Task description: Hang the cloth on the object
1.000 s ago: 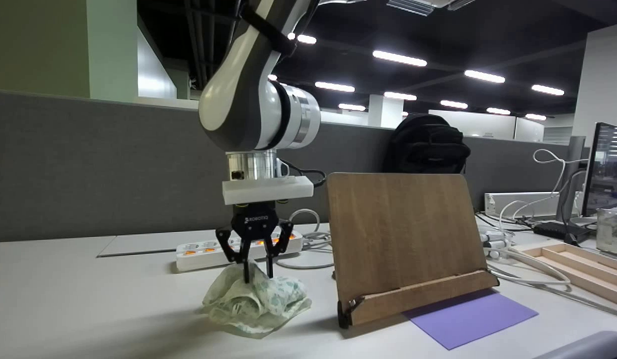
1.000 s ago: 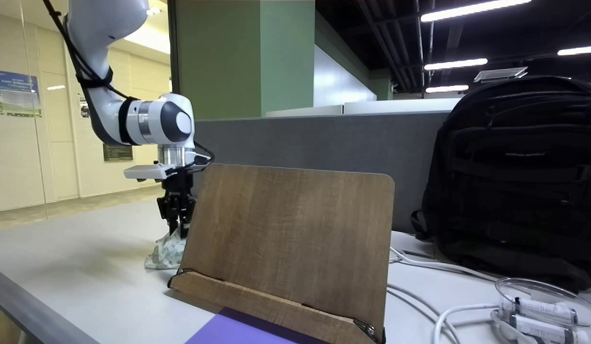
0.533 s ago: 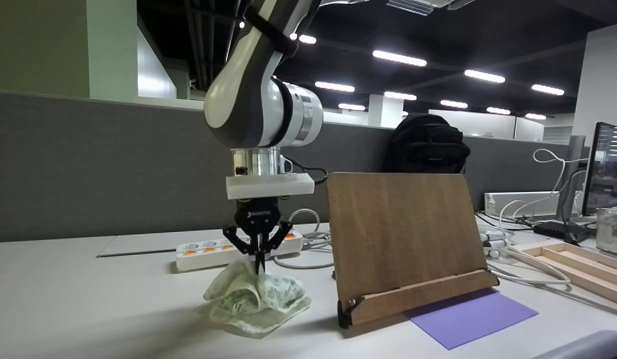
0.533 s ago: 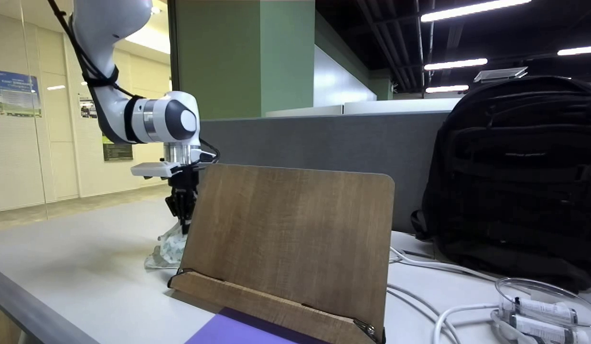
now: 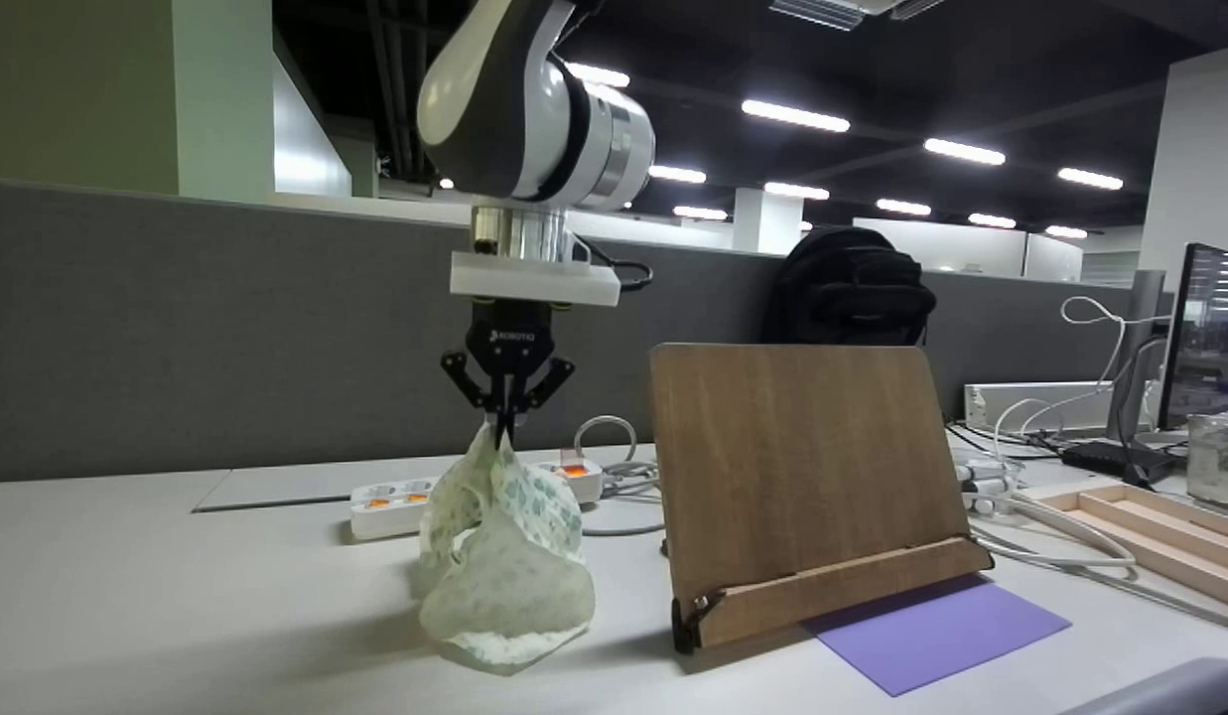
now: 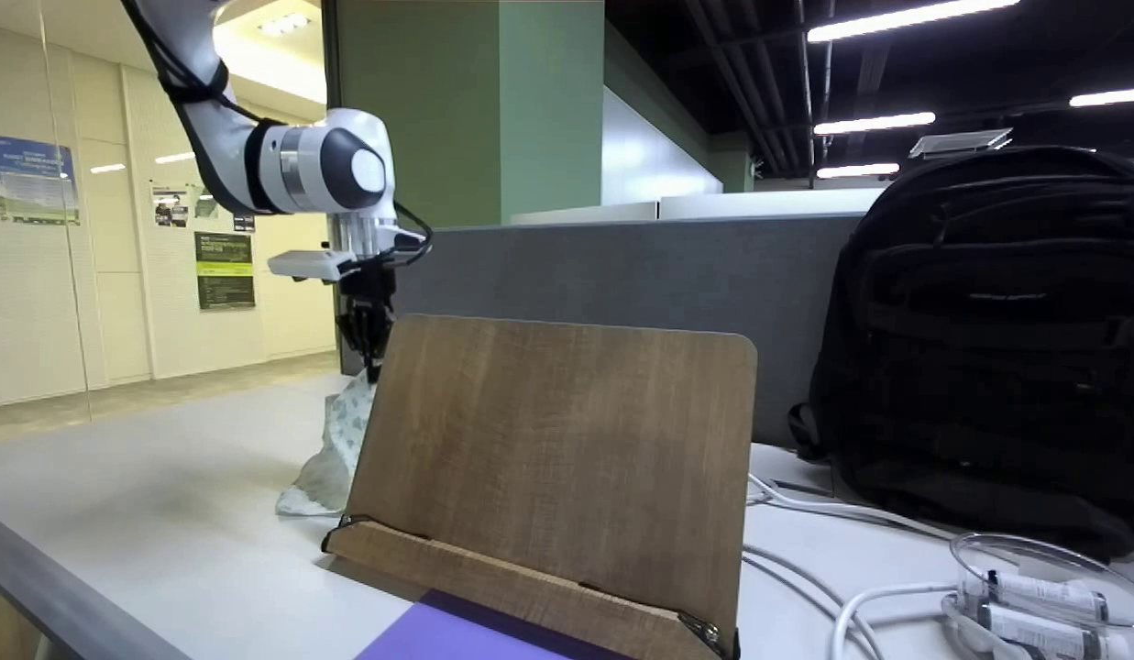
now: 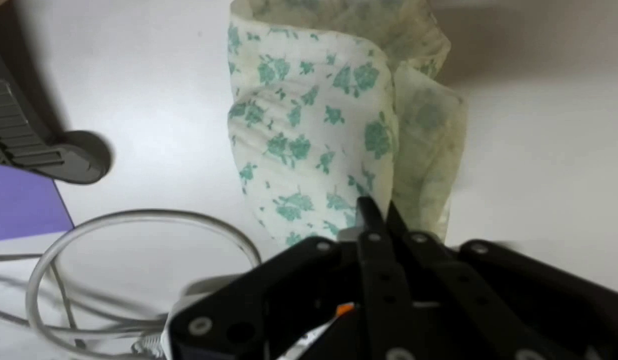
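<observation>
My gripper (image 5: 504,435) is shut on the top of a pale cloth (image 5: 514,581) with a green flower print. The cloth hangs down from the fingertips, and its lower edge appears to rest on the table. In the wrist view the cloth (image 7: 309,125) spreads out ahead of the closed fingertips (image 7: 369,210). A wooden stand (image 5: 802,457) with a tilted board and a front ledge stands beside the cloth. In an exterior view the stand's board (image 6: 557,458) hides part of the cloth (image 6: 333,463) and of the gripper.
A white power strip (image 5: 390,511) and looped cables (image 5: 628,487) lie behind the cloth. A purple sheet (image 5: 941,636) lies under the stand's front. A black backpack (image 6: 988,348), a clear round container (image 6: 1048,587) and a wooden tray (image 5: 1150,541) are beyond the stand. A grey partition (image 5: 226,338) runs behind.
The gripper closed on the cloth and then rose. The cloth went from a crumpled heap on the table to hanging stretched upward from the gripper. The stand has not moved.
</observation>
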Motion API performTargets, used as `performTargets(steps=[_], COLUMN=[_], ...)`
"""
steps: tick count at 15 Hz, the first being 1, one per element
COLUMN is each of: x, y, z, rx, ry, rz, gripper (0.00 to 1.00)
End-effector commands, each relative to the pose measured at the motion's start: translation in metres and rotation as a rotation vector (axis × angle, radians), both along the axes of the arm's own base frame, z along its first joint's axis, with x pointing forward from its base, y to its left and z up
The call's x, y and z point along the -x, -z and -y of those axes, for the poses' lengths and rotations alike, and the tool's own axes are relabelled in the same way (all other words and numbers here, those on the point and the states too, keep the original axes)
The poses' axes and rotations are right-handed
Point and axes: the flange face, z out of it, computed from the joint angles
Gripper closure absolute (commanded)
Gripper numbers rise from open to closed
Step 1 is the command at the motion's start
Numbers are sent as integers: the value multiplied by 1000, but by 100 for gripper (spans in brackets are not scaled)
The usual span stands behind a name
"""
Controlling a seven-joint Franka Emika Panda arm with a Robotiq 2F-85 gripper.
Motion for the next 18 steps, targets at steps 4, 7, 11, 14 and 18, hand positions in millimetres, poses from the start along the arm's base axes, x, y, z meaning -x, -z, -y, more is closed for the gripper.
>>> performTargets(steps=[4,7,11,14,18], x=[1,7,25,45,84], y=[-116,-164,-209,-218,-202], z=[39,75,126,161,191], rx=[-57,-62,-68,-74,-100], ry=[96,154,246,315,403], rz=[168,241,319,329,288], gripper=[99,99,99,99,99])
